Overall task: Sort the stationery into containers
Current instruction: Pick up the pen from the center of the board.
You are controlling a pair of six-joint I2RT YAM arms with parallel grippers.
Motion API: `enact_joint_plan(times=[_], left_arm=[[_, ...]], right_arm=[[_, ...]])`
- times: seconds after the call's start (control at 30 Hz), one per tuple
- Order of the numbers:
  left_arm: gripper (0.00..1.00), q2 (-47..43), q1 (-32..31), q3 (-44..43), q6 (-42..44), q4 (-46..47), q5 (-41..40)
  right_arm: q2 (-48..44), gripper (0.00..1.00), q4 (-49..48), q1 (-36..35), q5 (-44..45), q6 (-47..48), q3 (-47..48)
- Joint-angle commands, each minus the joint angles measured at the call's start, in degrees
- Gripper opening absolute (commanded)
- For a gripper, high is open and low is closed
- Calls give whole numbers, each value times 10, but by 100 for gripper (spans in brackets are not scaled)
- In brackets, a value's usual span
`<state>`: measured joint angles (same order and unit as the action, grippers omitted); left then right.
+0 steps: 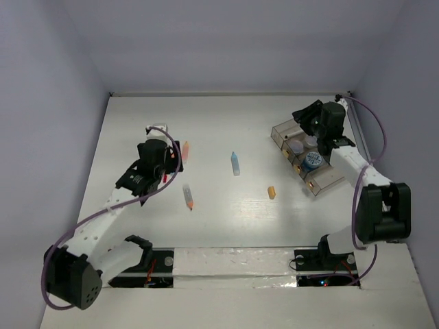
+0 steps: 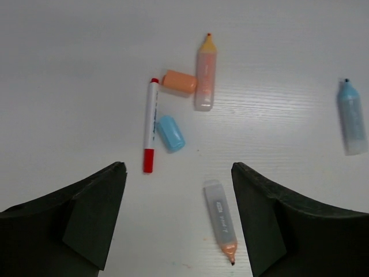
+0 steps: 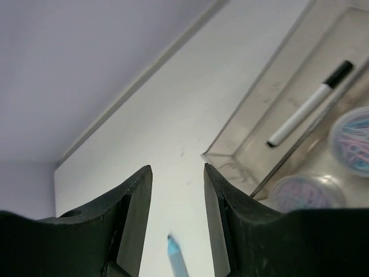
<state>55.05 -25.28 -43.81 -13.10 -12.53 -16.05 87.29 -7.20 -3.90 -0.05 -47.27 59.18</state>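
My left gripper (image 2: pixel 179 173) (image 1: pixel 161 147) hovers open over the table's left side, holding nothing. Below it lie a grey highlighter with an orange tip (image 2: pixel 221 221) (image 1: pixel 188 197), a white marker with a red cap (image 2: pixel 150 124), an orange highlighter (image 2: pixel 205 72) (image 1: pixel 185 151), and loose orange (image 2: pixel 179 81) and blue (image 2: pixel 170 133) caps. A light-blue marker (image 1: pixel 235 163) (image 2: pixel 351 118) and an orange stub (image 1: pixel 271 192) lie mid-table. My right gripper (image 3: pixel 177 170) (image 1: pixel 309 115) is open and empty beside the clear container tray (image 1: pixel 322 184) (image 3: pixel 230 158). The tray holds a thin black-capped pen (image 3: pixel 308 104) and three jars (image 1: pixel 313 160) (image 1: pixel 296 146).
White walls close in the table at the back and on both sides. The tray stands close to the right wall. The arm bases and a taped strip run along the near edge (image 1: pixel 233 260).
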Motion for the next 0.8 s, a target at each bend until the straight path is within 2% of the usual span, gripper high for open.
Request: enact_joint_plan(times=[0.0,0.07,0.1,0.2,0.3,0.47,0.57,0.77], left_arm=[[71,41,46,-14,-14,-15,13],[65,62,60,-13,-15,-16,16],[54,68,69,-14,-18,-18,17],[37,97,97,-17,-21,-19,33],[30,145,122,-22,-17,-17,78],[30,221,144,-32,-15,-22,116],[33,251,150,-36,-15,-24,119],[33,299,155,-53,-11,-26,122]], right_arm=[[-76,47,-19,-29,-76,63,-29],[-123,47,-6,-41,-82,83,-55],[-138,47,-2,-48,-92,87,-65],[-196,47,9,-53,-110,101,-102],[-235,47,34,-59,-127,120,-122],[-272,47,60,-59,-130,161,-143],[-286,47,61,-59,-137,173,-158],[-303,47,47,-59,-170,170,-179]])
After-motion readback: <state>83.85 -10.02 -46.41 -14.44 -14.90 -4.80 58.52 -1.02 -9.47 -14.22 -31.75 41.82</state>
